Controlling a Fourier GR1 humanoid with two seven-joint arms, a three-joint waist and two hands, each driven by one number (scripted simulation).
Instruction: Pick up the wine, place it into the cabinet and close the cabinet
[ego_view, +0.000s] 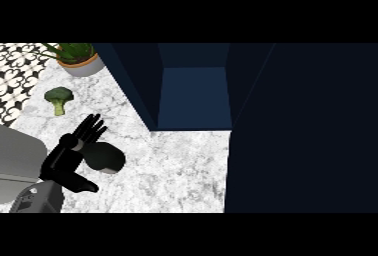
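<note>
left robot hand (70, 152) open beside wine (103, 157)

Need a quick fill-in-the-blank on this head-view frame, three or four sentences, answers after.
1. The cabinet stands ____, its inside showing.
2. The left hand has its fingers ____ beside the dark bottle.
3. The green vegetable on the counter is a ____.
4. The potted plant sits at the view's top ____ corner.

Missing words: open; straight; broccoli; left.
</note>
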